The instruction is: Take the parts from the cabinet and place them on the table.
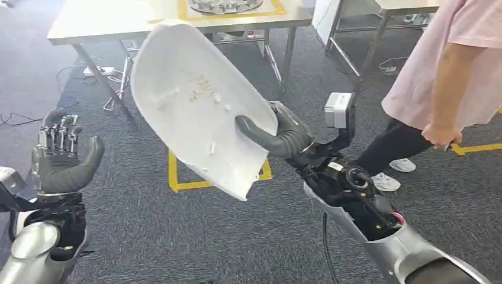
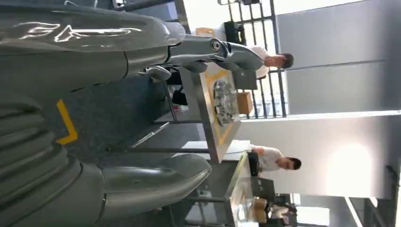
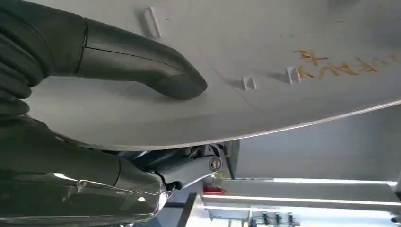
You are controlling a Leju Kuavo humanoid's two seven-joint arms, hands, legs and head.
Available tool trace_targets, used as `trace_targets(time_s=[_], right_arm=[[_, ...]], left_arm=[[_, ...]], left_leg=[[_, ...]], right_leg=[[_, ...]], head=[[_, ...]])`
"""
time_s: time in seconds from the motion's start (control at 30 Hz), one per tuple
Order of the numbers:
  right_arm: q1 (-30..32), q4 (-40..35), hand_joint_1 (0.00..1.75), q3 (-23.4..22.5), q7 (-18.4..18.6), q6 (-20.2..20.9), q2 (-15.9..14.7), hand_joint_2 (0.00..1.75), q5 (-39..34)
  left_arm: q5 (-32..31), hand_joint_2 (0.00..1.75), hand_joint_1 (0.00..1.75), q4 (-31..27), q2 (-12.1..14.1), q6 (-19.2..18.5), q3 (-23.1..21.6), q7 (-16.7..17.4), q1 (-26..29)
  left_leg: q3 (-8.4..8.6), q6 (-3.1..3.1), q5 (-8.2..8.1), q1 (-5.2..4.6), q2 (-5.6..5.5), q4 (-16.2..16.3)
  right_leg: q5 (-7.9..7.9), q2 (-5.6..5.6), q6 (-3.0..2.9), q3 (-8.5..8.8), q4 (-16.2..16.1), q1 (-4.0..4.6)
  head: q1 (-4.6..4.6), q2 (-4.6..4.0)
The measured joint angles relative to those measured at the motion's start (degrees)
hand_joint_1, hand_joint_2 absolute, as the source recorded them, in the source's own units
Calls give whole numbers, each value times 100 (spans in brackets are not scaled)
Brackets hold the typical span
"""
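Part in hand, table ahead

Carrying looks to be the step in hand: the right hand (image 1: 283,135) grips a large white shell part (image 1: 195,106), thumb pressed on its inner face and the darker fingers wrapped behind its edge. The part is held up in the air, tilted, above the grey carpet (image 1: 177,236), with small raised tabs and faint orange writing on the inner face. From the right wrist camera the thumb (image 3: 142,66) lies flat against the white surface (image 3: 265,42) and the fingers come up under the rim, so the hold seems firm. The left hand (image 1: 59,154) is raised beside the body with its fingers apart and holds nothing; the left wrist view shows its thumb (image 2: 151,182) and fingers (image 2: 208,49) spread with only the room between them.

A little further out, a yellow taped square (image 1: 177,177) marks the floor, partly hidden under the part. To the right stands a person (image 1: 438,77) in a pink top, near the right arm but not touching it.

Farthest off is the table (image 1: 106,21), with a yellow taped outline (image 1: 183,9) on its top holding what looks like a round grey metal tray (image 1: 225,6); its contents are too small to tell.

The next move likely calls for closing on the table and lowering the broad part flat onto bare tabletop, clear of the tray and the person
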Motion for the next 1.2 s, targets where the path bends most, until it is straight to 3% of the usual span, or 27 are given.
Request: trace_targets(time_s=[0.07,0.1,0.13,0.17,0.23,0.33,0.5,0.57,0.6,1.2], right_arm=[[-6,-7,175,0,2,-22,0,175,0],[-7,-9,175,0,4,-26,0,175,0],[-6,-26,175,-2,7,-31,0,175,0],[-8,-35,175,-2,16,-33,0,175,0],[2,-37,175,-2,15,-33,0,175,0],[1,-37,175,-4,18,-35,0,175,0],[-2,-39,175,-4,18,-39,-2,175,-4],[-2,-39,175,-4,18,-39,-2,175,-4],[-2,-42,175,-4,18,-39,0,175,-4],[-2,-50,175,-4,20,-39,-2,175,-4]], left_arm=[[31,175,0,0,4,0,-4,31,-5],[42,175,0,0,7,-2,-7,31,-11],[42,175,0,0,9,-2,-11,33,-24],[42,175,0,-2,7,-2,-26,35,-25],[46,175,0,-2,13,0,-33,39,-12],[46,175,0,-2,17,-2,-39,37,-20],[68,175,0,-2,24,-2,-42,37,-21],[68,175,0,-2,26,0,-41,37,-21],[68,175,0,-2,26,0,-41,37,-21],[83,175,0,-2,28,0,-42,37,-22]], left_leg=[[568,6,465,15,24,-1041],[840,12,591,18,76,-1520],[903,62,518,-31,82,-1641],[886,124,526,-28,51,-1635],[900,125,534,-15,49,-1653],[904,177,515,-36,28,-1647],[903,227,501,-50,26,-1642],[902,235,502,-62,26,-1639],[903,235,502,-65,26,-1638],[923,235,505,-49,29,-1661]], right_leg=[[-25,-28,30,23,5,-13],[-45,-35,61,32,13,-7],[-71,-35,103,1,32,38],[-68,-37,119,1,27,37],[-91,-33,-24,1,51,46],[-86,-42,-20,41,-1,40],[-64,-43,23,64,-48,34],[-63,-43,172,71,-64,13],[-63,-43,188,72,-65,7],[-73,-41,188,71,-58,24]], head=[[-24,0],[-33,0],[-70,0],[-22,0],[29,0],[72,0],[149,0],[164,0],[166,0],[66,0]])
